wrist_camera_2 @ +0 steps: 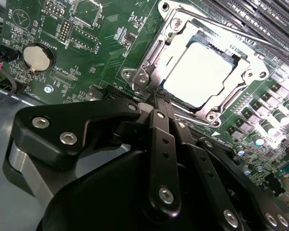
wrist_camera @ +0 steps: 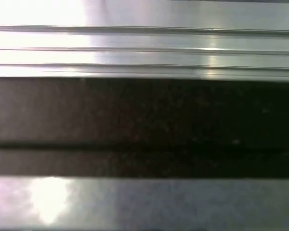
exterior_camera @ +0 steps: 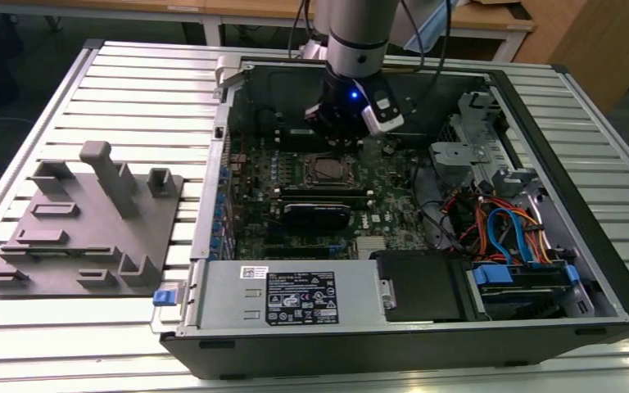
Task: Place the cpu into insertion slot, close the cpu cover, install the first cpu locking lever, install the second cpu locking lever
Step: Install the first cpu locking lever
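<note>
one coin battery (wrist_camera_2: 37, 57) lies well aside; the cpu (wrist_camera_2: 202, 72) sits framed by the cpu cover (wrist_camera_2: 159, 48), just beyond the gripper's (wrist_camera_2: 156, 97) clenched jaws.

Case walls (exterior_camera: 604, 237) hem the claw (wrist_camera_2: 156, 98); cpu cover (wrist_camera_2: 160, 52) unobstructed.

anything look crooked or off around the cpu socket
Nothing stands out. The cpu lies flat and square inside the cpu cover, which is down around it. The tool, shut, sits at one cover corner.

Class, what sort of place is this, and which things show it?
Probably a robotics lab or workshop: a robot arm reaches into an open computer case lying on a slatted metal table, beside a grey fixture plate.
</note>
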### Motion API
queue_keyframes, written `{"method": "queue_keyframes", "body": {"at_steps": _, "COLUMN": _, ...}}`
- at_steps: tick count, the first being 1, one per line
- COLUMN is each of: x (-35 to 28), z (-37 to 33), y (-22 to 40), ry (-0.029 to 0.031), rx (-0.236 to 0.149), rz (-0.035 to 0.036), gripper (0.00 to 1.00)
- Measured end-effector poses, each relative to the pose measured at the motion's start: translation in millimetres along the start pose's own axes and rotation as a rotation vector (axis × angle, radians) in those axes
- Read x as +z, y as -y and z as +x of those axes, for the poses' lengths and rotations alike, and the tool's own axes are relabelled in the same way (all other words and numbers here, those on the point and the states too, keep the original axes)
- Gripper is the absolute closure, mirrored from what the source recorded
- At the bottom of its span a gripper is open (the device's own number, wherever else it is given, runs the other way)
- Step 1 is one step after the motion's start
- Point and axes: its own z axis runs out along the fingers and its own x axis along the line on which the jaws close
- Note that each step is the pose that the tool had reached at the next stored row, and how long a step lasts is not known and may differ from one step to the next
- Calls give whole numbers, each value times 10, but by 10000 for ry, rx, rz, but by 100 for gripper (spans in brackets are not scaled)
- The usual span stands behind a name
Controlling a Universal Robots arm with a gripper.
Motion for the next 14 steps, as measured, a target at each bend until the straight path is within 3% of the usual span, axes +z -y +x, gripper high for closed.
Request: {"method": "queue_keyframes", "body": {"at_steps": 14, "x": 39, "z": -14, "y": 2, "ry": 0, "rx": -3, "rz": 207, "gripper": 89}}
